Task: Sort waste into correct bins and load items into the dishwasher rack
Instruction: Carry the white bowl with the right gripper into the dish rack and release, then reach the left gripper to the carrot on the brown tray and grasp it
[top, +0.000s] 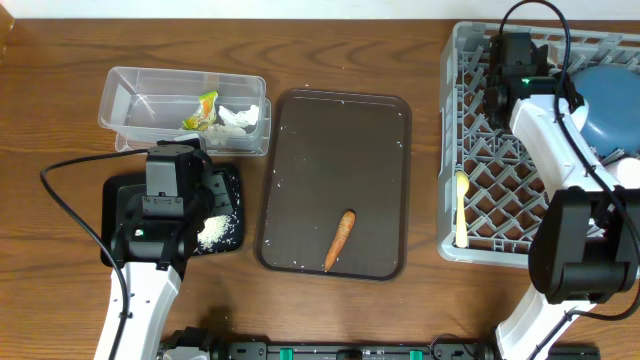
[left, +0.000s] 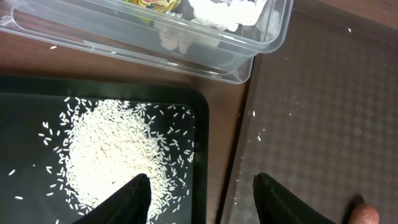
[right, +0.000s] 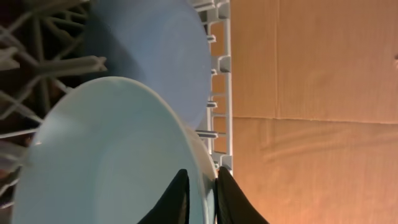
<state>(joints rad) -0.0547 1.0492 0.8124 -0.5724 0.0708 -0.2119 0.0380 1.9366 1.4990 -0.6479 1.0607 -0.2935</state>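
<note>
Overhead view: a carrot (top: 340, 240) lies on the brown serving tray (top: 385, 180). Left of that tray, the left gripper (left: 202, 182) hangs, jaws released, over rice (left: 109, 149) on the black tray (left: 25, 124). Right of it, in the grey rack (top: 480, 190), the right gripper (right: 202, 175) pinches the white bowl (right: 106, 162) by its rim.

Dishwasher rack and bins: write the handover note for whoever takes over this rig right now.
Left gripper: open, empty, at the edge of the flat black tray holding the white rice grains.
Right gripper: pinching the rim of the white bowl, in the large grey plastic rack.
Done: yellow-green wrapper and crumpled white tissue in the clear plastic tub; dark-blue plate, white cup and pale yellow spoon racked.
To do: orange carrot on the dark brown serving tray.
</note>
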